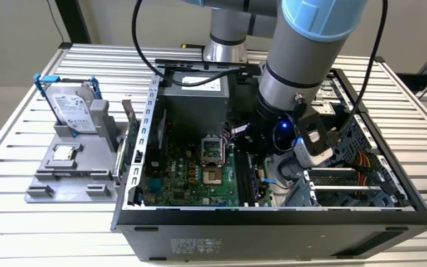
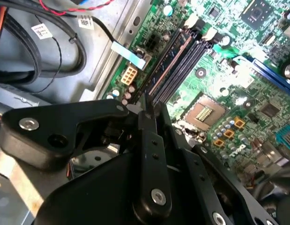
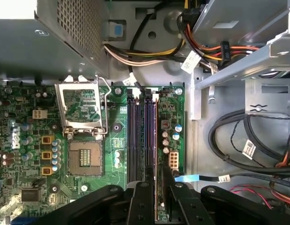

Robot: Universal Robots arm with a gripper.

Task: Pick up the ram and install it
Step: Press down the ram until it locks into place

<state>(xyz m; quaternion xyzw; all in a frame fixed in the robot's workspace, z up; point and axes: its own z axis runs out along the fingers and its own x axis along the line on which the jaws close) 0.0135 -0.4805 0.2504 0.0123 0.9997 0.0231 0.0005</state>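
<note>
gripper (image 3: 156,187) sits low inside the open computer case (image 1: 273,214) from where i'm watching, right over the bank of long memory slots (image 3: 141,133) on the green motherboard (image 3: 23,154). in both wrist views the black fingers (image 3: 139,201) stand close together, jaws told to open, with the ram (image 3: 157,140) between them at one end. the stick runs straight out ahead of the jaws, on edge, lined up with the outermost slot of the bank, the one nearest the drive-cage side; in the second wrist view (image 2: 169,61) it reads as a thin brownish edge lying along that slot, its far end reaching the white latches (image 2: 201,28). i can't tell whether it is fully seated or only resting in the slot mouth. beside the jaws on one flank is the open processor socket (image 3: 84,157) with its metal frame lifted, well apart from the fingers; on the other flank a small white connector (image 3: 173,159) and a row of capacitors stand just beside the stick. beyond the fingertips, past the slot ends, bundled cables (image 3: 145,51) run along the case wall. in the exterior view the arm (image 1: 302,61) drops into the case, and outside it on the slatted table (image 1: 20,222) a grey fixture (image 1: 69,178) carries a hard drive (image 1: 76,111) standing upright and a small square chip (image 1: 65,151).
</note>
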